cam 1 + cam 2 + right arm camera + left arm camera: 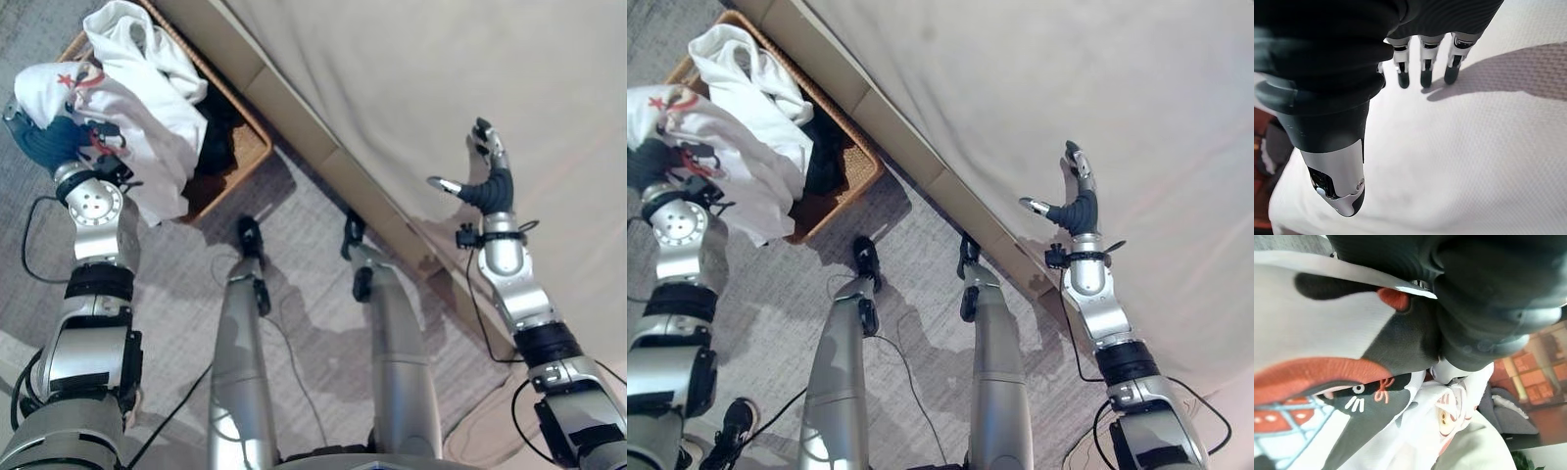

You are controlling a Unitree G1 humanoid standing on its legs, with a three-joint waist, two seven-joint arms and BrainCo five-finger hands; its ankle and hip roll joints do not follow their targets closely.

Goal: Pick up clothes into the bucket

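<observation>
2 hands work beside a wide white bed, bare of clothes where it shows. Beside it, the wicker basket holds a white garment over dark clothes. The left hand carries a white printed shirt over the rim, grip hidden. The right hand hovers spread, empty. Likely nearly done.

No text or number can be read

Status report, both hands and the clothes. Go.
Left robot hand under white printed shirt at the wicker basket, fingers hidden. Right robot hand open, empty, over the bed sheet. Nothing in the way.
</observation>
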